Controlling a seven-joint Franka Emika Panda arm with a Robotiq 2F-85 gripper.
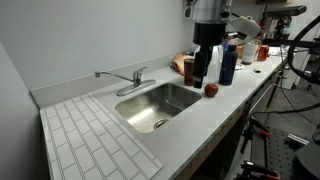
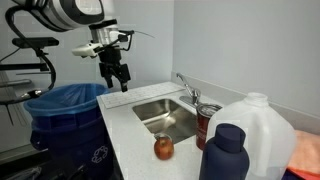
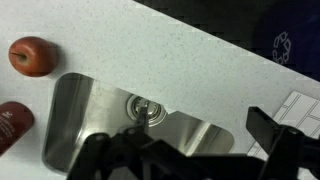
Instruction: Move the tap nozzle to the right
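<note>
The tap nozzle (image 1: 112, 74) is a slim chrome spout on a short base behind the steel sink (image 1: 150, 104); it points along the back edge, towards the tiled end. It also shows in an exterior view (image 2: 187, 88). My gripper (image 1: 205, 76) hangs open and empty above the counter by the sink, well clear of the tap. It shows in an exterior view (image 2: 115, 80) too. In the wrist view the open fingers (image 3: 200, 150) frame the sink (image 3: 95, 125) and its drain (image 3: 143, 106); the nozzle is out of that view.
An apple (image 1: 211, 90), a red can (image 1: 188, 68) and a blue bottle (image 1: 228, 65) stand on the counter beside the sink. A white jug (image 2: 255, 125) stands near them. A tiled draining board (image 1: 90, 140) adjoins the sink. A blue bin (image 2: 65, 105) stands beside the counter.
</note>
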